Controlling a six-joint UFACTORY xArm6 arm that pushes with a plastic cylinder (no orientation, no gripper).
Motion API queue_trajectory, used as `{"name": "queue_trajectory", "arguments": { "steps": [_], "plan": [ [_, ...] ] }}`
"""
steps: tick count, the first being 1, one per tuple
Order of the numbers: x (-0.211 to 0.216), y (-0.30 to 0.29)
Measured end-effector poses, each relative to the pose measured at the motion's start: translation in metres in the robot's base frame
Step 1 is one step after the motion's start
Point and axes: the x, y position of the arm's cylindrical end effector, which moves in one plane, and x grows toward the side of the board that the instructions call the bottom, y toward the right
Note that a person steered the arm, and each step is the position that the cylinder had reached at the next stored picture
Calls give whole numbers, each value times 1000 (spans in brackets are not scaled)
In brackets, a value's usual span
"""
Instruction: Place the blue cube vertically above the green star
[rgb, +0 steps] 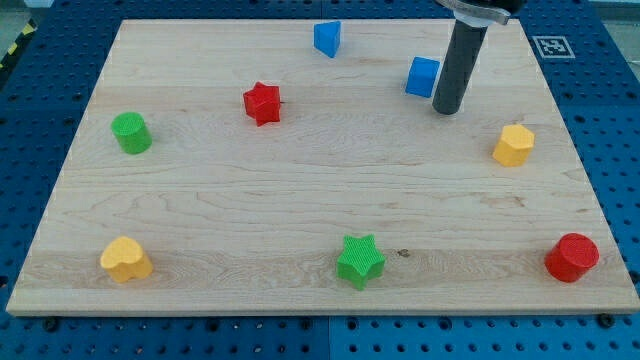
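The blue cube (422, 76) lies near the view's top right of the wooden board (300, 180). The green star (360, 261) lies near the view's bottom, a little right of centre. My tip (446, 108) stands just right of the blue cube and slightly below it, very close to its right side; I cannot tell if it touches. The cube is far above the star and somewhat to its right.
A blue triangular block (327, 38) lies at the top centre. A red star (262, 103) is at upper left of centre. A green cylinder (131, 133) is at left. A yellow heart (126, 260) is at bottom left. A yellow hexagon (513, 145) is at right. A red cylinder (571, 257) is at bottom right.
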Motion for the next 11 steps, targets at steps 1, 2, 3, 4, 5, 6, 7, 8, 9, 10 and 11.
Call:
{"name": "queue_trajectory", "arguments": {
  "steps": [1,2,3,4,5,6,7,8,9,10,11],
  "plan": [
    [0,12],
    [-2,35],
    [-17,24],
    [-22,29],
    [-42,13],
    [-51,-1],
    [-49,-7],
    [-45,-23],
    [-45,-45],
    [-45,-45],
    [-45,-64]
  ]
}}
